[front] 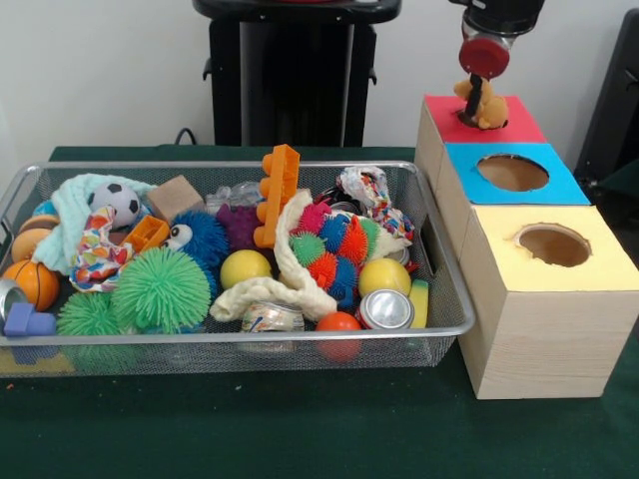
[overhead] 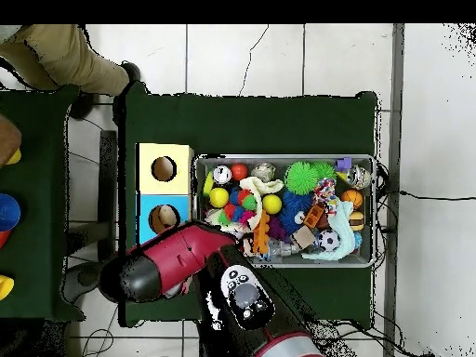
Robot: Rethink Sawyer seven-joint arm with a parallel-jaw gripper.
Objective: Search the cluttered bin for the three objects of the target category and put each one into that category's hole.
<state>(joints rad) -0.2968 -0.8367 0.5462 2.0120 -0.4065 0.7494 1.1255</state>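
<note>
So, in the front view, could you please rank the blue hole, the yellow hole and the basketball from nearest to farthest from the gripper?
1. Blue hole, just in front of the red top.
2. Yellow hole, front box.
3. Basketball, the bin's far left end.

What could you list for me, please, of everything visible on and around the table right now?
Silver wire mesh bin: one, on the green table, full of toys.
Green spiky rubber balls: two, bin's front left.
Plain yellow balls: two, bin's middle.
Black and white soccer ball: one, back left.
Small orange basketball: one, left end.
Orange plastic building block: one, upright, back middle.
Silver metal cans: at least two, along the front.
Wooden box with red, blue and yellow tops: one, right of the bin; blue and yellow holes open.
Tan plush toy: one, over the red top.
Person's trouser leg: overhead view's corner.
Gripper: one, holding the plush toy.
</note>
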